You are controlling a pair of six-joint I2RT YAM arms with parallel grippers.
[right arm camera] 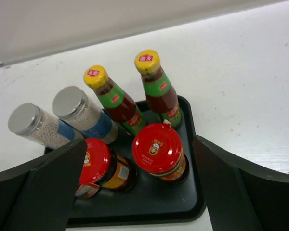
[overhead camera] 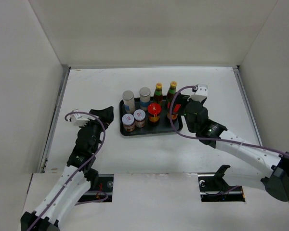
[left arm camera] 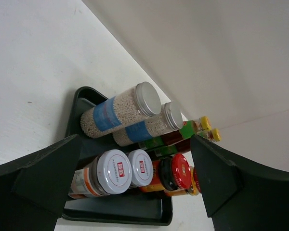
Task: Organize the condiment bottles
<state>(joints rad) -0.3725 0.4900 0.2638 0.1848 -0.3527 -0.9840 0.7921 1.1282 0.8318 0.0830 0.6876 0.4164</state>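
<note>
On tray (overhead camera: 149,131) | 8 condiment bottles (overhead camera: 154,111) | right claw (overhead camera: 176,108) spread just beside | left claw (overhead camera: 106,114) spread, well apart

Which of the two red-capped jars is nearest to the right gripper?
The red-capped jar at the tray's right end; the other stands further left, beside the white-lidded jars.

Illumination bright, even and diffuse in all three views. White table (overhead camera: 207,144) slightly washed out. Shadows faint, soft-edged. Dark tray (overhead camera: 149,132) shows little surface detail. Mild sheen on red caps (right arm camera: 157,147) and silver lids (left arm camera: 148,98). Wrist views: fingers (left arm camera: 43,178) at 4 and 8 o'clock soft-focused; centre sharp.
</note>
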